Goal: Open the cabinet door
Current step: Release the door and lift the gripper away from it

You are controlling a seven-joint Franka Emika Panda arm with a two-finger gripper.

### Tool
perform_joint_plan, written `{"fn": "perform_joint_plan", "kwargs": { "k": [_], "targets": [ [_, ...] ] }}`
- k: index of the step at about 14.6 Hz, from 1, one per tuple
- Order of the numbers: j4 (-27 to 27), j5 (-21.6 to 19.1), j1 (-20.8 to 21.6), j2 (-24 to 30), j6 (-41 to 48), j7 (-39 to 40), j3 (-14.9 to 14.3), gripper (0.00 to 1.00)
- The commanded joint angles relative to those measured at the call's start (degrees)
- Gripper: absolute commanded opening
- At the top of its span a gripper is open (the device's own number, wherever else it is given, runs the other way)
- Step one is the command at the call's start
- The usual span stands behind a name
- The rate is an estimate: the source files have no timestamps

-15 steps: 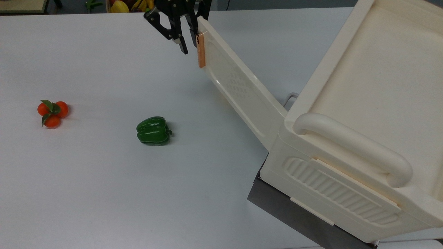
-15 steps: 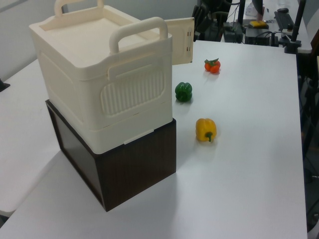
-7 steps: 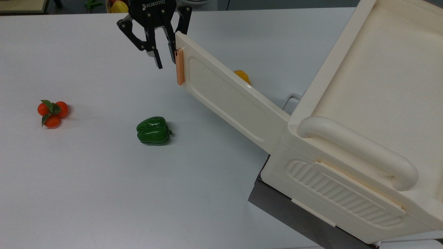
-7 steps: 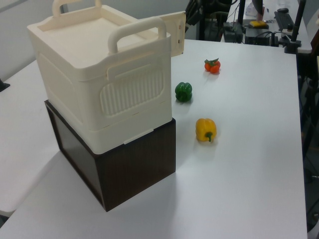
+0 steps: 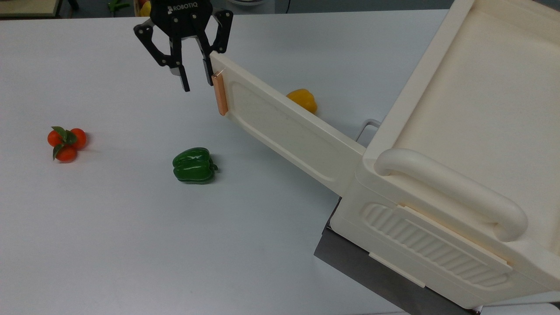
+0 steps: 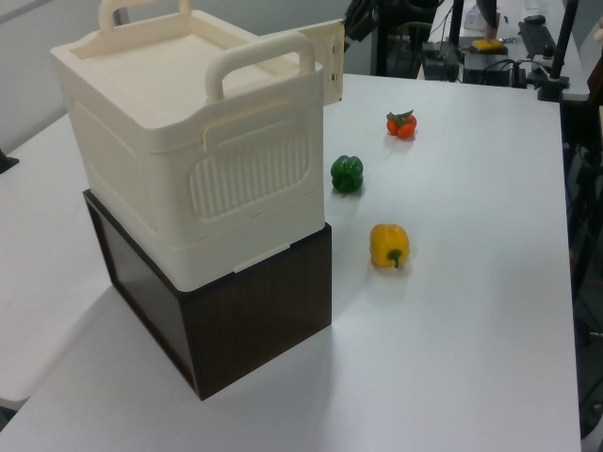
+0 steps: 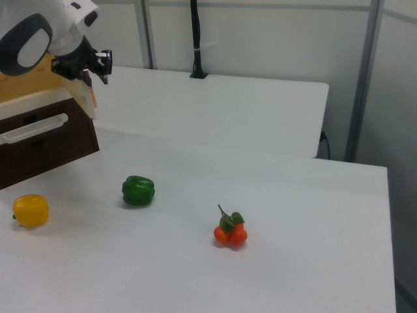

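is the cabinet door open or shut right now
Open. In the top view the cabinet door swings far out from the cream cabinet, hinged at its corner, with the open gripper beside its orange handle strip.

Top view: cabinet [image 5: 472, 131] cut off by the right and bottom edges; door [image 5: 284, 127] hides part of the yellow pepper [image 5: 302, 98]. Gripper [image 5: 194, 83] body cut off by the top edge. Left view: gripper [image 6: 356, 24] too small to tell finger state.
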State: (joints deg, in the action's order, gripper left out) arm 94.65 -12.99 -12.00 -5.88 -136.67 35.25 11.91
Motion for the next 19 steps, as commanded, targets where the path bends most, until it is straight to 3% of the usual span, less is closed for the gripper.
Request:
{"fn": "perform_joint_plan", "kwargs": {
  "k": [1,3,5,6,7,8,13,19],
  "targets": [
    [-1.2,0.2,0.8,-0.5,-3.2,-1.6,-1.2,0.43],
    [-1.2,0.2,0.7,-0.5,-3.6,-1.6,-1.4,0.44],
    [-1.3,0.2,0.5,-0.5,-3.7,-1.7,-2.0,0.51],
    [-1.3,0.1,0.5,-0.2,-3.6,-1.8,-2.2,0.61],
    [-1.3,0.2,0.5,0.3,-3.4,-1.6,-2.7,0.95],
    [-1.2,0.3,0.4,0.6,-3.2,-1.5,-2.9,1.0],
    [-0.4,0.3,0.3,4.5,6.6,-2.5,-4.7,1.0],
    [-0.6,1.1,0.7,10.6,26.0,-17.6,-7.7,1.0]
  ]
}}
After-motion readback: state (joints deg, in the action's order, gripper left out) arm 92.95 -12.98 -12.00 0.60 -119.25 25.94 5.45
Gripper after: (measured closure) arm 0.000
